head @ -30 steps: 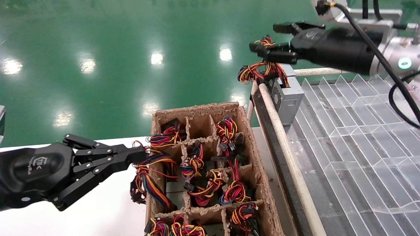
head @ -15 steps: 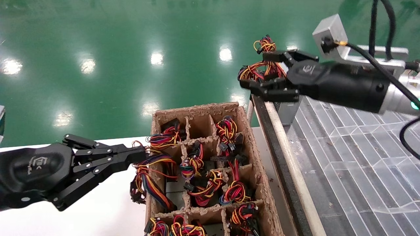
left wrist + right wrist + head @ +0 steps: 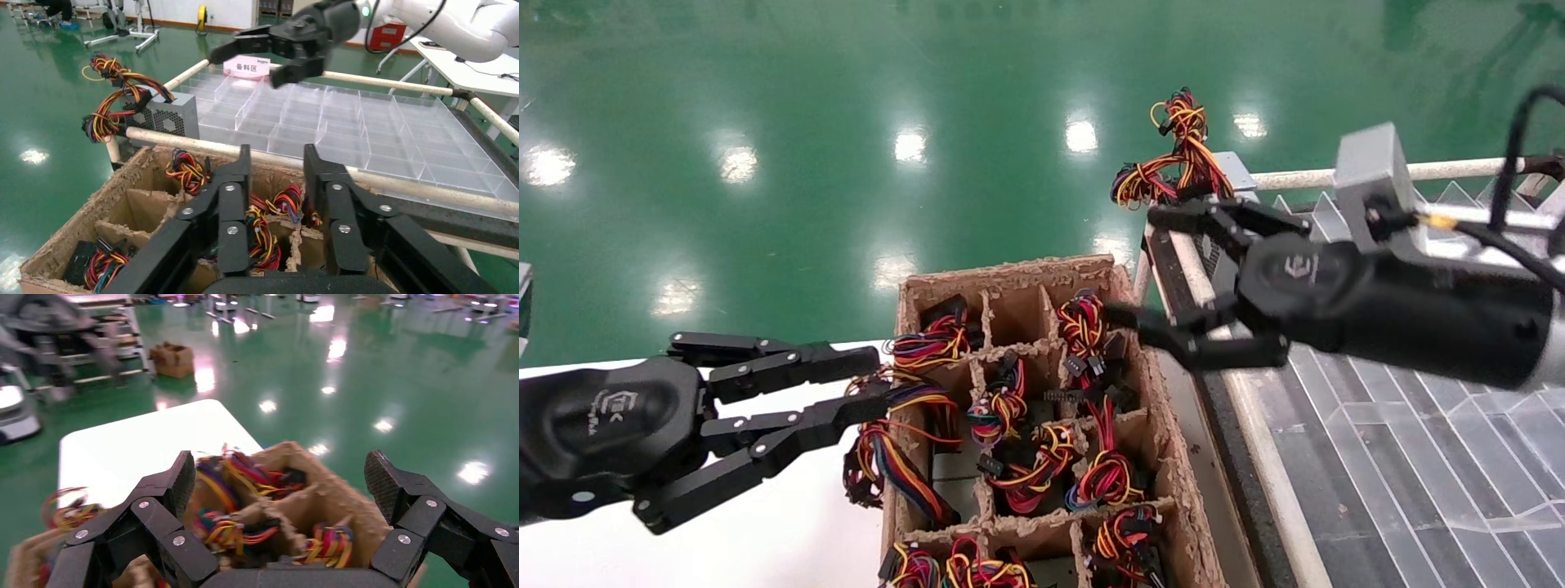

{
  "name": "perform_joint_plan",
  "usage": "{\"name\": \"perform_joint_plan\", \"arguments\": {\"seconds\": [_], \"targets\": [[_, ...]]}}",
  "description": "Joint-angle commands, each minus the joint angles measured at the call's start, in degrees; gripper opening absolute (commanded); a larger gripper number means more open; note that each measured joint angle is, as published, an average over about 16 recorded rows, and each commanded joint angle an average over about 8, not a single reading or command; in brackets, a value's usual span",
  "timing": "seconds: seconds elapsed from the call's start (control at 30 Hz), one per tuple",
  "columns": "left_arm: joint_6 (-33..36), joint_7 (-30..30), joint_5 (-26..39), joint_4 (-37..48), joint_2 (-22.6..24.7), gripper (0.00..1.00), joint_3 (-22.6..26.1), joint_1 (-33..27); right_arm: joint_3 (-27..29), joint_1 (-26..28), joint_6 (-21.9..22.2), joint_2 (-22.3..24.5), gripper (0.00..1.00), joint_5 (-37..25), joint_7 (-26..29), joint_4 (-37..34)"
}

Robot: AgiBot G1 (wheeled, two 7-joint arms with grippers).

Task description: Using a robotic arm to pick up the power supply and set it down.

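The power supply [image 3: 164, 116], a small grey box with a perforated side, stands at the far corner of the clear tray [image 3: 343, 122]. Its tied red, yellow and black wires [image 3: 1177, 151] hang over the rail. In the head view my right gripper [image 3: 1147, 268] hides most of the box. That gripper is open and holds nothing, hovering between the tray's edge and the cardboard box [image 3: 1156, 457]. From its wrist I see the right gripper [image 3: 281, 478] above wire-filled cells. My left gripper [image 3: 872, 380] is open at the box's left wall, next to a loose wire bundle [image 3: 887, 457].
The cardboard box is split into several cells, most holding wire bundles [image 3: 1026, 465]. A pale pipe rail [image 3: 1254, 441] runs between the box and the tray. The white table [image 3: 789, 531] lies under my left arm. Green floor lies beyond.
My right gripper left the power supply on the tray and swung down and nearer, toward the cardboard box. My left gripper's fingers have spread apart.
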Motion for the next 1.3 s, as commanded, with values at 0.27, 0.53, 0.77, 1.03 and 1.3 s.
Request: {"name": "perform_joint_plan", "arguments": {"seconds": [0.27, 0.53, 0.77, 1.03, 1.3], "targets": [[0.0, 0.0, 0.0, 0.0, 0.0, 1.0, 0.0, 0.0, 2.2, -6.2, -4.7, 3.1, 1.0, 6.4, -1.5, 5.0], [0.0, 0.0, 0.0, 0.0, 0.0, 1.0, 0.0, 0.0, 4.1, -11.6, -8.7, 5.8, 1.0, 12.0, -2.9, 9.3], [0.0, 0.0, 0.0, 0.0, 0.0, 1.0, 0.0, 0.0, 5.1, -14.5, -10.8, 7.1, 1.0, 14.9, -3.6, 11.5], [0.0, 0.0, 0.0, 0.0, 0.0, 1.0, 0.0, 0.0, 5.1, -14.4, -10.8, 7.1, 1.0, 14.9, -3.6, 11.4], [0.0, 0.0, 0.0, 0.0, 0.0, 1.0, 0.0, 0.0, 4.9, -14.0, -10.4, 6.9, 1.0, 14.4, -3.5, 11.1]]}}
